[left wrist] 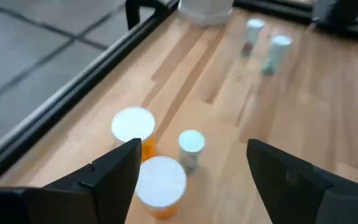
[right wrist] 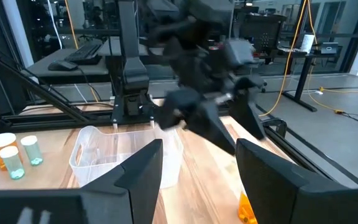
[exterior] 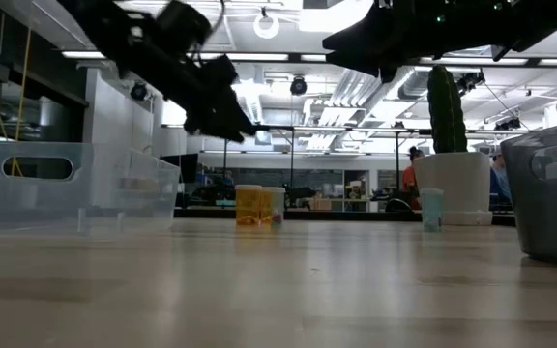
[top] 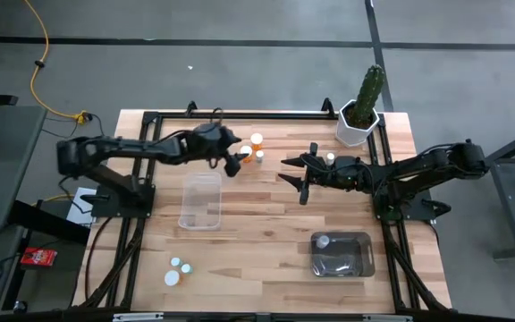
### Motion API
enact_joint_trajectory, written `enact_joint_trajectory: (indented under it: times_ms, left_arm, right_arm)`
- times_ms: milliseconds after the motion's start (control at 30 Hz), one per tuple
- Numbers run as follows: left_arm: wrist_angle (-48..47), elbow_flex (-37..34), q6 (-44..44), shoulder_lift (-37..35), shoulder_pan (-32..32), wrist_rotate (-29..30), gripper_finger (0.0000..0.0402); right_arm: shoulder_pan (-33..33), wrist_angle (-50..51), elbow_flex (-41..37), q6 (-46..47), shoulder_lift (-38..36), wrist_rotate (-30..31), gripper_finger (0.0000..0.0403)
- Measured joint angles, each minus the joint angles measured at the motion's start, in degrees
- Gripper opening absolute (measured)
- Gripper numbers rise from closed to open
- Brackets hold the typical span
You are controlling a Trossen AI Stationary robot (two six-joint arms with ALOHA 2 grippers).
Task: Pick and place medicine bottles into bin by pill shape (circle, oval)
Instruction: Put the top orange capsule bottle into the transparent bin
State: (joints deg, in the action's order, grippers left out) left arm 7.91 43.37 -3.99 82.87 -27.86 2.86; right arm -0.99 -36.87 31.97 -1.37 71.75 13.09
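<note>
Three medicine bottles stand upright together at the table's far middle: two orange ones [top: 257, 140] [top: 247, 154] and a small pale one [top: 259, 156]. My left gripper [top: 238, 161] hovers open just left of them; in the left wrist view [left wrist: 194, 163] its fingers flank the nearer orange bottle [left wrist: 161, 182] and the pale bottle [left wrist: 191, 146] without touching. My right gripper [top: 295, 173] is open and empty, raised to the right of the group. Another pale bottle [top: 330, 157] stands beside the right arm. Three white-capped bottles [top: 177, 269] stand near the front left.
A clear bin [top: 201, 201] stands left of centre. A dark grey bin [top: 356, 259] at the front right holds one bottle [top: 323, 240]. A white pot with a cactus [top: 358, 112] stands at the far right corner. A black frame rail [top: 240, 114] runs along the table's far edge.
</note>
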Motion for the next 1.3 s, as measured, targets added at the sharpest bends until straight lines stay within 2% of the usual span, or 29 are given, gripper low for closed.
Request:
enact_joint_trajectory:
  times_ms: [233,500,1067,1167,1300]
  left_arm:
    - [0.04,3.51,-4.27,9.04,-2.93,-0.3,0.0282]
    - [1.56,3.7,-4.37,14.31,-3.37,0.82,0.0282]
    - [0.91,3.59,-1.79,15.19,-3.1,0.6,0.028]
    - [1.13,3.59,-1.79,15.19,-3.1,0.83,0.0267]
    - [1.09,3.59,-1.79,15.19,-3.1,0.84,0.0231]
  right_arm:
    - [0.0,0.07,0.0,0.02,0.0,0.01,0.0197]
    - [0.0,0.23,0.0,0.04,0.0,0.03,0.0197]
    - [0.0,0.65,0.0,1.14,0.02,0.4,0.0197]
    - [0.0,0.65,0.0,1.14,0.02,0.4,0.0197]
    - [0.0,0.66,0.0,1.14,0.02,0.42,0.0197]
